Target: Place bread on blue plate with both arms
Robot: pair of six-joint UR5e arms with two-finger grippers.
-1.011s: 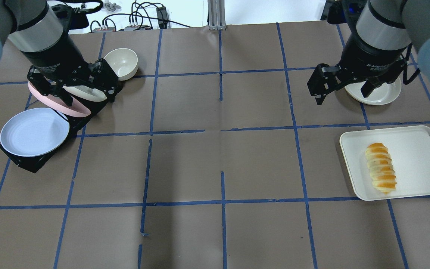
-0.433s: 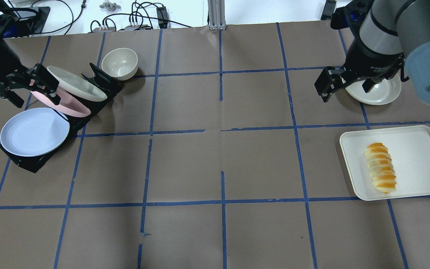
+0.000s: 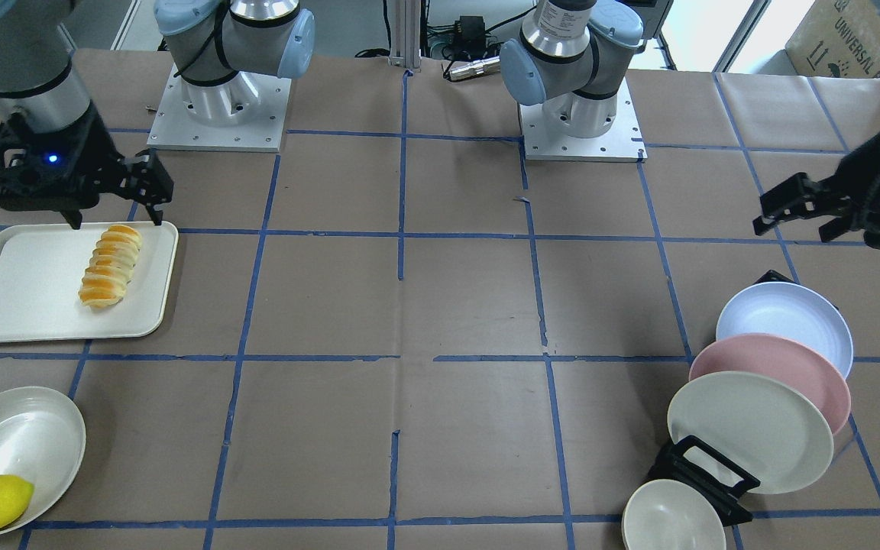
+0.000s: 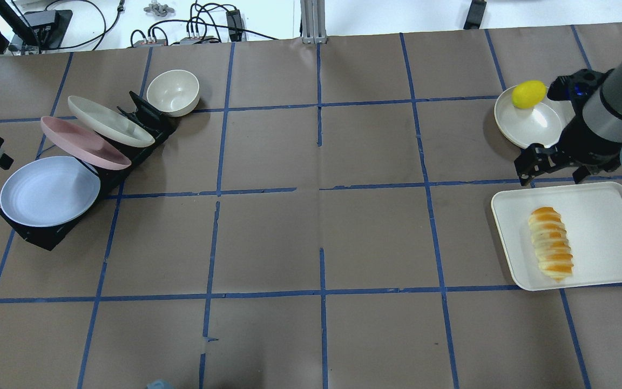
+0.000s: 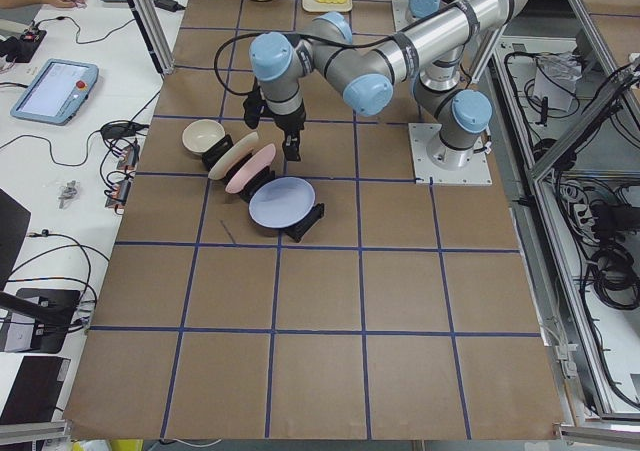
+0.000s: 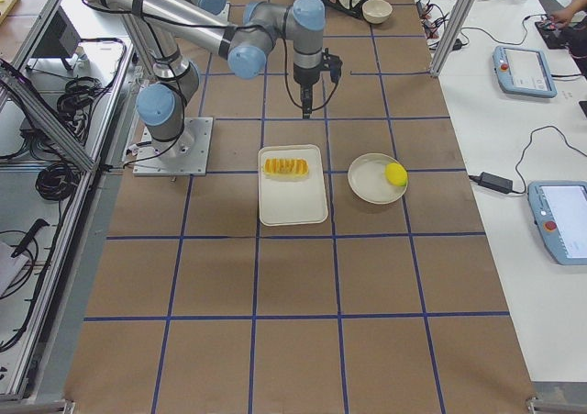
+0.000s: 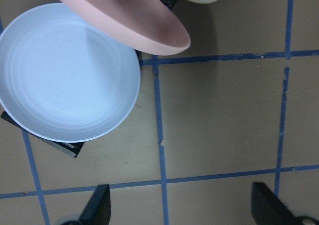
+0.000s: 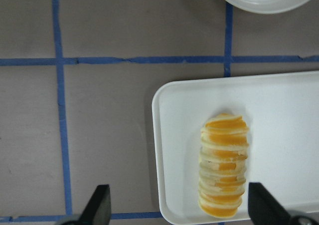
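Note:
The bread [image 4: 550, 251] lies on a white tray [image 4: 608, 232] at the right; it also shows in the front view [image 3: 110, 265] and the right wrist view [image 8: 224, 165]. The blue plate [image 4: 49, 190] leans in the front slot of a black rack at the left, and shows in the left wrist view [image 7: 67, 73]. My right gripper [image 4: 551, 174] is open and empty, above the tray's far edge, just beyond the bread. My left gripper [image 3: 795, 228] is open and empty, beside the rack toward the table's left edge, apart from the blue plate.
A pink plate [image 4: 84, 143] and a cream plate [image 4: 110, 121] stand in the same rack behind the blue one. A cream bowl [image 4: 173, 92] sits past the rack. A cream dish [image 4: 532, 127] holding a yellow lemon [image 4: 528, 93] lies beyond the tray.
My left gripper has moved from over the rack out to the left edge. My right gripper has moved from over the cream dish toward the tray, uncovering the lemon.

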